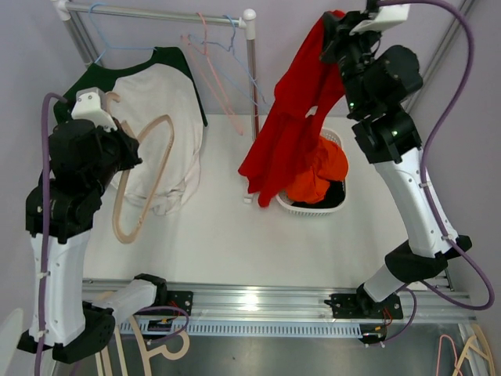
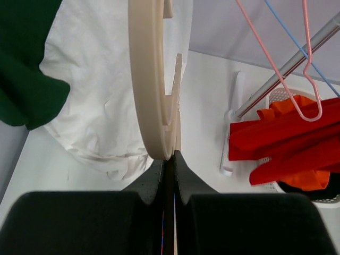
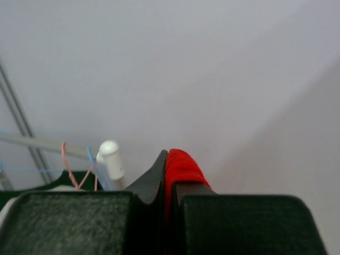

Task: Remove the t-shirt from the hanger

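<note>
The bare beige curved hanger [image 2: 144, 79] is pinched tight by the closed left gripper [image 2: 169, 156]. Farther back, the red cloth t-shirt [image 1: 290, 133] is held up high over the white mesh basket [image 1: 309, 210] by the right gripper [image 3: 169, 159], which is clamped on it. The job looks nearly done. Only the dropping seems to be left.

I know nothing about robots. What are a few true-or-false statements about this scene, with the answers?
The right gripper is shut on the red t-shirt. True.
The left gripper is empty. False: it pinches a cream hanger.
The white basket is empty. False: orange clothing lies in it.
A white-and-green shirt hangs on the rack. True.
</note>
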